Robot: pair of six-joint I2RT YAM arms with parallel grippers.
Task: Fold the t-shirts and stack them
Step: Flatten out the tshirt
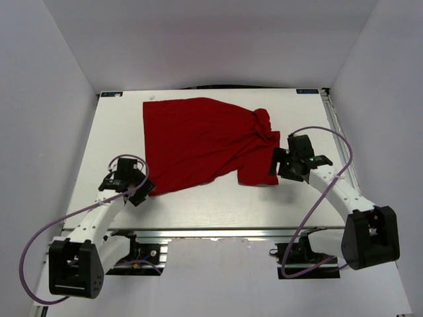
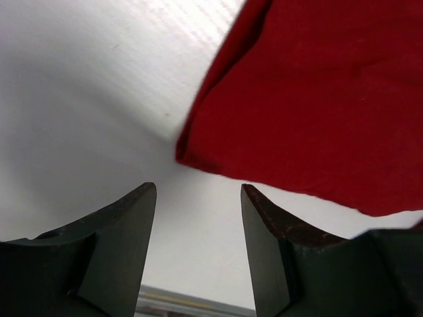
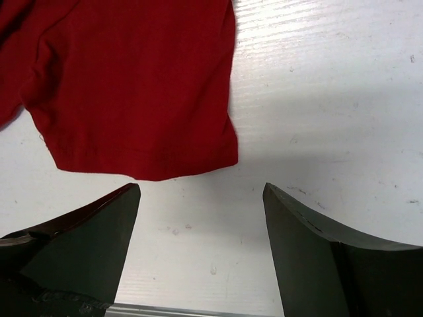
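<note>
One plain red t-shirt [image 1: 198,142] lies spread on the white table [image 1: 211,205], bunched up at its far right [image 1: 263,120]. My left gripper [image 1: 147,190] is open at the shirt's near left corner, just short of the cloth. In the left wrist view that corner [image 2: 297,99] lies just ahead of the open gripper [image 2: 198,193], with bare table between the fingers. My right gripper [image 1: 275,169] is open beside the near right flap. In the right wrist view the flap's hem [image 3: 139,99] lies just ahead of the open gripper [image 3: 201,193], untouched.
A metal rail [image 1: 218,232] runs along the table's near edge. White walls close in the left, back and right sides. Purple cables [image 1: 39,238] loop off both arms. The table's right edge [image 1: 337,125] is close to the right arm.
</note>
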